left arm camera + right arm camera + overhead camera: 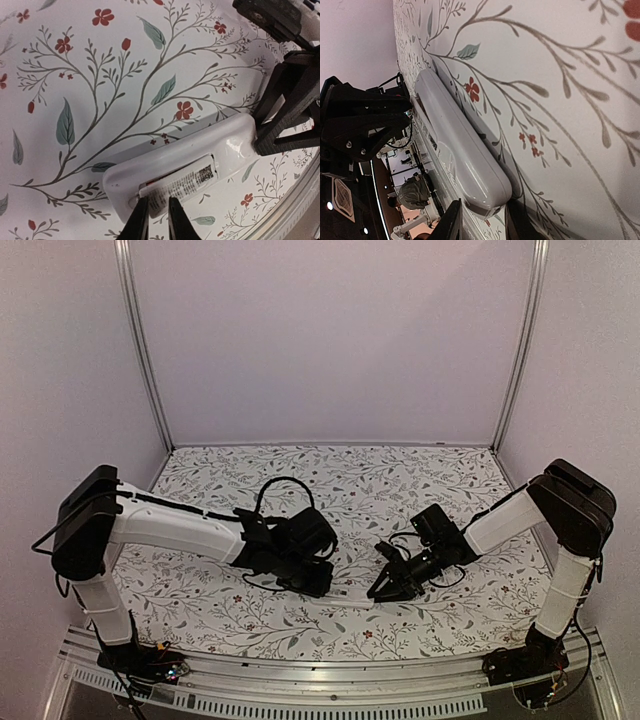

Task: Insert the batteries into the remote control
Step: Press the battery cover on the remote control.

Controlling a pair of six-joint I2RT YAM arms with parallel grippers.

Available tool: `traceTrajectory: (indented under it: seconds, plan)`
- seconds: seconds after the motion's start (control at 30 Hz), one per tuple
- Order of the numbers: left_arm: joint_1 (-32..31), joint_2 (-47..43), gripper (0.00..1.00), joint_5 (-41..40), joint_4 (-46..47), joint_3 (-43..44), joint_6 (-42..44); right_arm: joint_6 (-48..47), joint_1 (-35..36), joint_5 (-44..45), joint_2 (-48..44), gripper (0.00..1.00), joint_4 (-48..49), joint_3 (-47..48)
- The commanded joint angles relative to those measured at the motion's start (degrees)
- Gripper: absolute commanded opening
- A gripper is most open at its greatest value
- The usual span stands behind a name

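Left gripper (156, 220) fingers stand a sliver apart, nothing visible between them, over the battery recess (180, 182) of the remote control (170, 160), which lies back-up on the floral cloth (100, 75). Right gripper (482, 222) clamps the remote's end.

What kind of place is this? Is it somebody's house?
Probably a robot test booth, not a house: robot arms bolted by a metal rail, bare walls with metal posts, and just a flowery cloth underneath.

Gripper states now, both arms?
Left gripper: nearly closed over the back of the remote control; whether it holds anything cannot be told.
Right gripper: closed on the remote control's end.
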Motion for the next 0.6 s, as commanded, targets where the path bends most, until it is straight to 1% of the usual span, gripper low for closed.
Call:
traceTrajectory:
  seconds: [0.0, 0.57]
  plan:
    - [-1.14, 1.59, 0.15, 0.11, -1.42, 1.22, 0.43, -0.80, 0.32, -0.16, 0.70, 0.29, -0.74, 0.14]
    - [-2.81, 6.03, 0.12, 1.46, -4.52, 3.27, 1.51, -1.00, 0.33, -0.18, 0.83, 0.29, -1.16, 0.66]
